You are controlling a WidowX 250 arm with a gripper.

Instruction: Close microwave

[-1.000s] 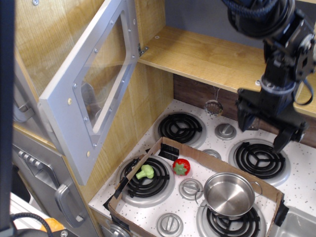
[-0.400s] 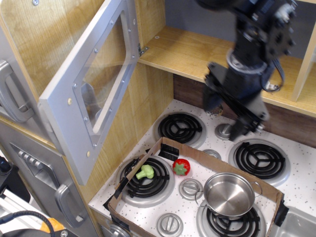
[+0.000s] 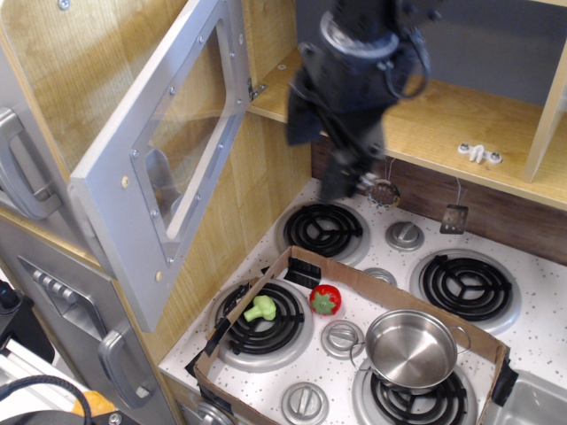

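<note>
The microwave's silver-grey door (image 3: 120, 190) with its clear window (image 3: 190, 124) stands swung wide open at the upper left, hinged at its top right by the wooden wall. I see its inner face with screws; buttons and handle are hidden. My black gripper (image 3: 321, 152) hangs at the top centre, over the wooden shelf's left end and to the right of the door's hinge side, apart from the door. Its fingers (image 3: 339, 181) point down and stand apart with nothing between them.
A wooden shelf (image 3: 425, 124) runs behind the gripper. Below is a white stovetop (image 3: 549, 336) with black burners and a cardboard tray (image 3: 354, 279) holding a green broccoli (image 3: 260, 308), a red fruit (image 3: 324, 299) and a steel pot (image 3: 410, 348). Grey cabinet doors with handles (image 3: 120, 363) are at the left.
My gripper has moved from the right side above the stove leftward and up, to near the hinge side of the open microwave door. The door has not moved.
</note>
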